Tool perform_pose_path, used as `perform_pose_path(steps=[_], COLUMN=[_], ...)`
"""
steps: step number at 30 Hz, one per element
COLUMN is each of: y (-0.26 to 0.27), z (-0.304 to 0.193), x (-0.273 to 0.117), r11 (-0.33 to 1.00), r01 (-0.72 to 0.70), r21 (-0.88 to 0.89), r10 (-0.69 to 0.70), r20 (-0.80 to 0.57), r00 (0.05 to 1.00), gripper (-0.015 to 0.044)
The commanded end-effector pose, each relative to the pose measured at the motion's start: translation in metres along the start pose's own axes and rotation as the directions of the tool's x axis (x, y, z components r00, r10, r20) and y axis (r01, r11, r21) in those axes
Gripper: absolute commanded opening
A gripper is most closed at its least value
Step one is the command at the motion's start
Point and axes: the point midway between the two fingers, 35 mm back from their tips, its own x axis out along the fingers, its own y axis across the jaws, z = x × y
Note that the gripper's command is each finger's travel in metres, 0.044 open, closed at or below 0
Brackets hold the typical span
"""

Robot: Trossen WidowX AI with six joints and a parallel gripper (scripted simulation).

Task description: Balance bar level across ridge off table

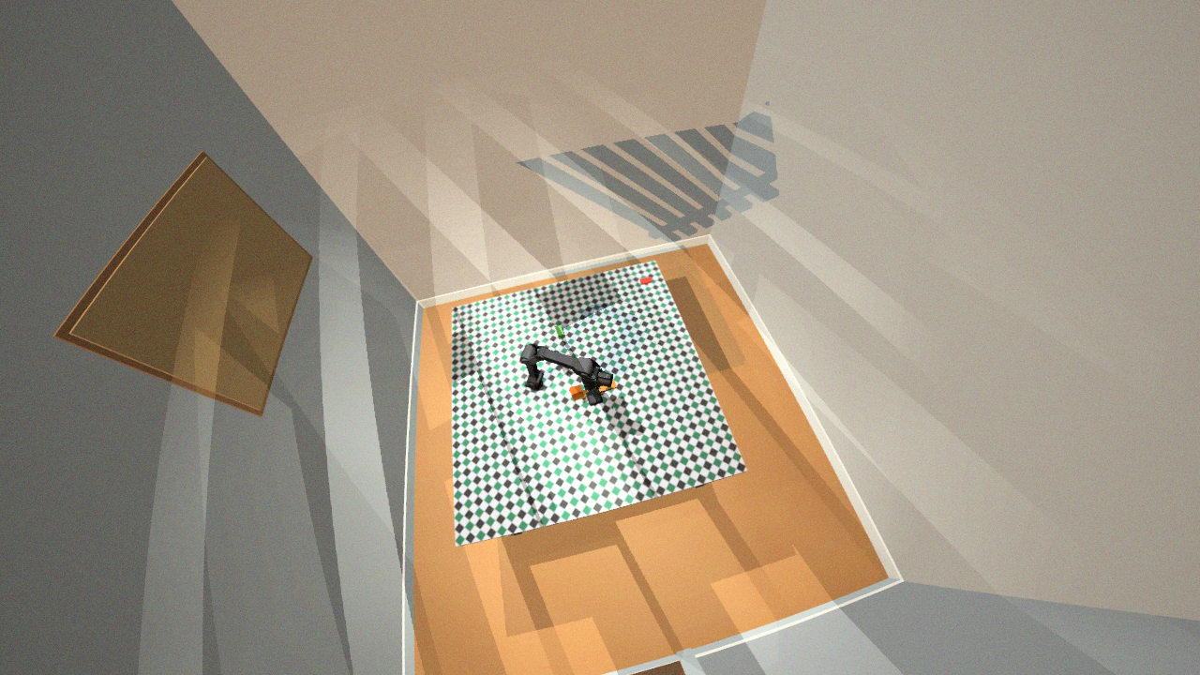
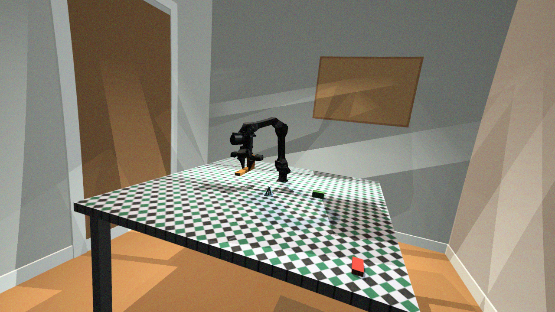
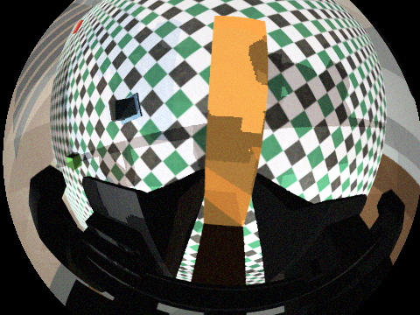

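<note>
The orange bar (image 2: 241, 171) (image 3: 237, 70) has a taller orange block (image 1: 577, 392) at its arm-base end. My gripper (image 2: 246, 167) (image 3: 229, 177) is shut on the bar, between the block and the bar's free end, and holds it above the table. The ridge, a small dark wedge with a bluish base (image 2: 268, 192) (image 3: 126, 108), stands on the table to the left of the bar in the wrist view, apart from it. In the top view the ridge cannot be made out clearly near the arm. The exact tilt of the bar is hard to tell.
A green block (image 1: 560, 331) (image 2: 318, 194) (image 3: 73, 161) lies on the checkered table (image 1: 503, 470) (image 2: 217, 217), beyond the ridge from the bar. A red block (image 1: 646, 280) (image 2: 357, 265) (image 3: 78, 26) lies near a far table corner. The arm's base (image 1: 533, 382) (image 2: 282, 176) stands behind the ridge.
</note>
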Motion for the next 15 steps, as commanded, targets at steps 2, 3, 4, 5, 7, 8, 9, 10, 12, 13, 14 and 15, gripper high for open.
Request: perform_pose_path(steps=[2,3,4,5,7,8,9,10,12,13,14,15], y=[0.013,0.016,0.018,0.021,0.028,0.031,0.034,0.037,0.043,0.046,0.05,0.053], z=[0.012,0.014,0.017,0.019,0.023,0.025,0.028,0.03,0.034,0.036,0.038,0.04], x=[-0.003,-0.003,-0.003,-0.004,-0.004,-0.004,-0.004,-0.004,-0.004,-0.004,-0.004,-0.004], r11=[0.993,0.989,0.985,0.979,0.967,0.959,0.951,0.942,0.922,0.91,0.898,0.885], r01=[0.005,0.005,0.004,0.004,0.002,0.002,0.001,0.001,-0.001,-0.001,-0.002,-0.003], r21=[0.122,0.149,0.175,0.202,0.256,0.282,0.309,0.336,0.388,0.414,0.44,0.466], r10=[-0.006,-0.006,-0.005,-0.005,-0.004,-0.004,-0.004,-0.003,-0.003,-0.002,-0.002,-0.002], r20=[0.006,0.007,0.007,0.007,0.008,0.008,0.008,0.008,0.009,0.009,0.009,0.009], r00=[1.0,1.0,1.0,1.0,1.0,1.0,1.0,1.0,1.0,1.0,1.0,1.0], gripper=[0.0,0.0,0.0,0.0,0.0,0.0,0.0,0.0,0.0,0.0,0.0,0.0])
